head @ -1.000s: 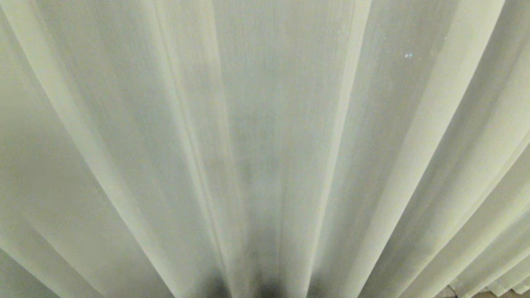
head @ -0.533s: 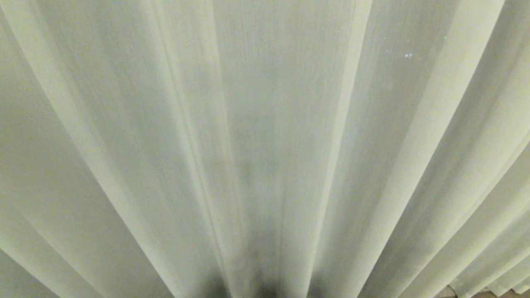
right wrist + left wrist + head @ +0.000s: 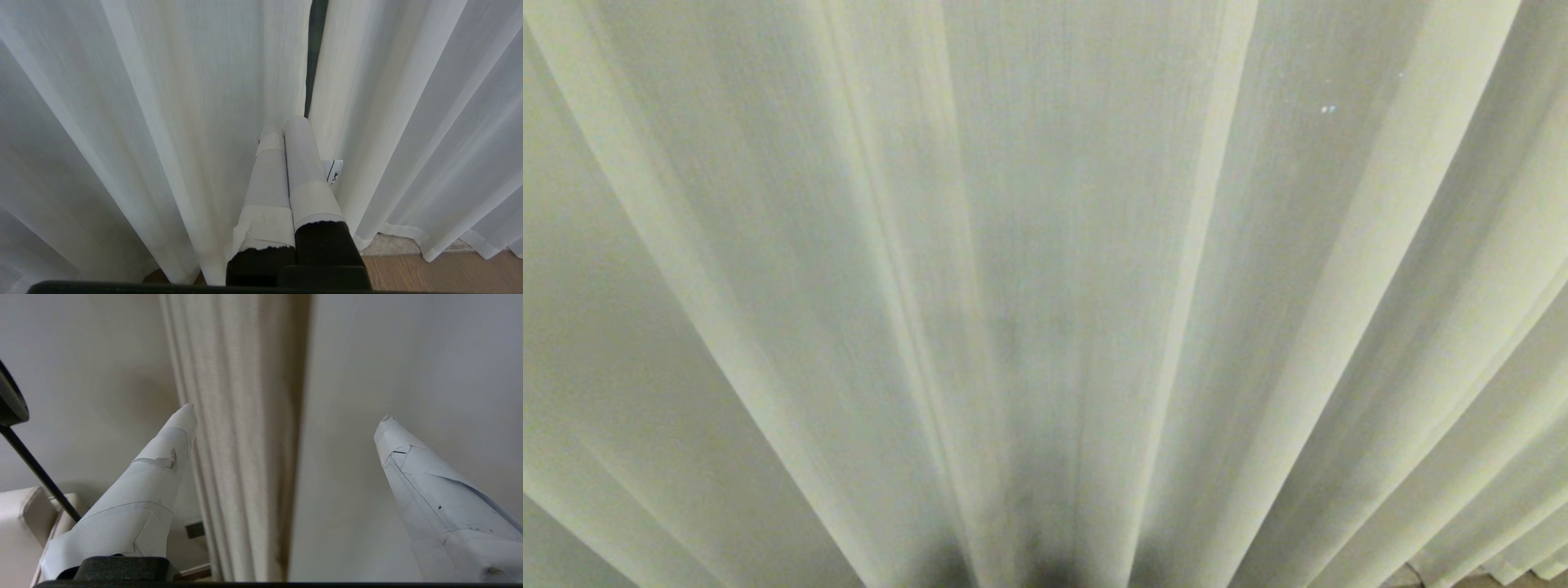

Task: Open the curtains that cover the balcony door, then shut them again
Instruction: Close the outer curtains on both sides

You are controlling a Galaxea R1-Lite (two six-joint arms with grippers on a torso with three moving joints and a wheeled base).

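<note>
Curtains (image 3: pixel 1045 245) unchanged since before, left gripper (image 3: pixel 286 416) spread, right gripper (image 3: pixel 284 128) closed empty

Cream pleated curtains (image 3: pixel 163 102) hang drawn (a dark slit of balcony door (image 3: pixel 314 53) just beyond the closed right fingertips (image 3: pixel 296 124)).

Past my left wrist I saw a plain off-white wall (image 3: pixel 408 355) on both sides. Low against it sat a cream cushioned seat (image 3: pixel 24 522), with a thin black rod (image 3: pixel 39 473) slanting across it from a dark rounded piece (image 3: pixel 10 402). A small dark plate (image 3: pixel 195 530) was on the wall lower down. Near my right wrist lay a wooden floor (image 3: pixel 441 273) and a small white tag (image 3: pixel 335 171) with black print.
</note>
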